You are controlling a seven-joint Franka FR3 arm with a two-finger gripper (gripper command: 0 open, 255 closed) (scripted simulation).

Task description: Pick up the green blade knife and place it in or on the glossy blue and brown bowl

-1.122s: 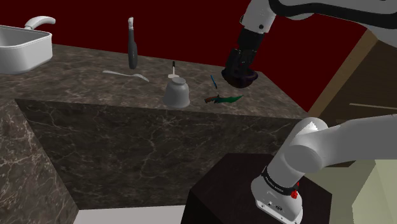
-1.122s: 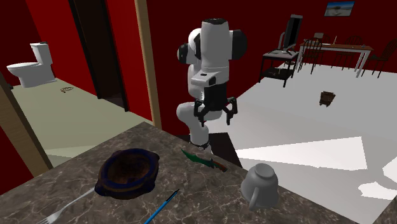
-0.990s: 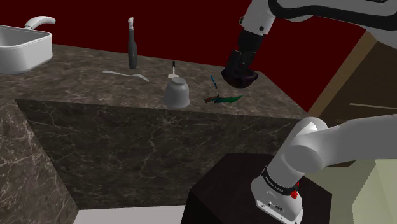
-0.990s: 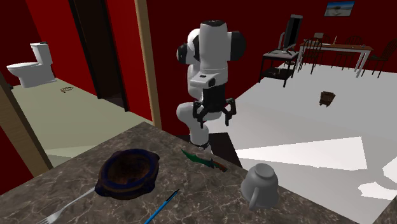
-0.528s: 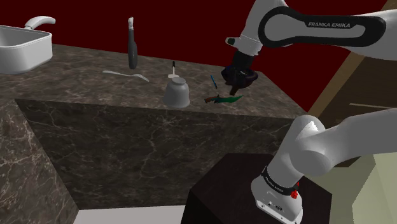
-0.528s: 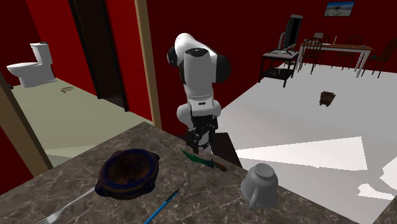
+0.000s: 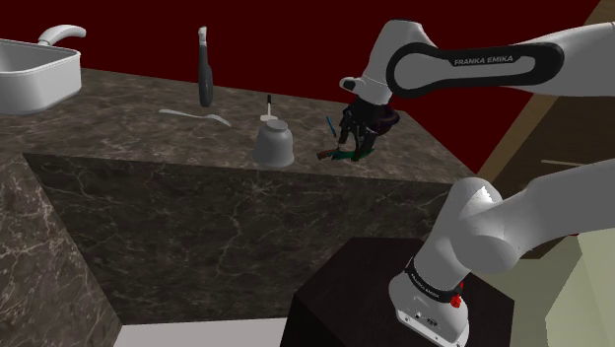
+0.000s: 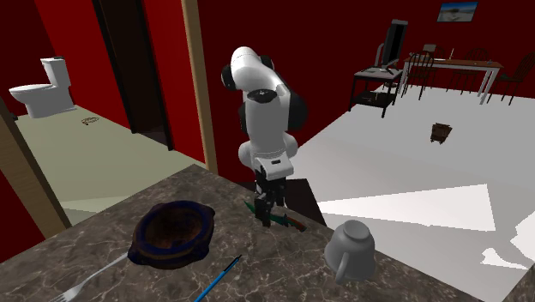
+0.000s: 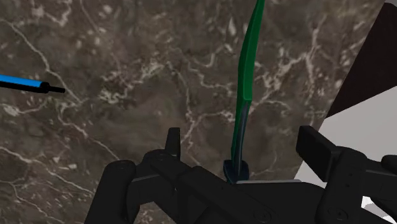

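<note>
We see a countertop [image 7: 148, 118] of dark brown stone, veined all over with thin white lines. The knife [image 9: 249, 70] has a bright green blade; its handle looks brown in the shoulder view. The bowl [image 8: 171, 227] is glossy, deep blue at the rim and brown within. We note a pen [image 9: 22, 83], bright blue with a black tip, a pale grey mug [image 8: 350, 247] and a grey fork [image 8: 86, 281]. The arm [image 8: 267, 111] is white with dark joints, its gripper [image 9: 242, 141] all black. The walls [image 7: 296, 39] are dark red, the sink [image 7: 39, 84] and toilet [image 8: 47, 86] white.
</note>
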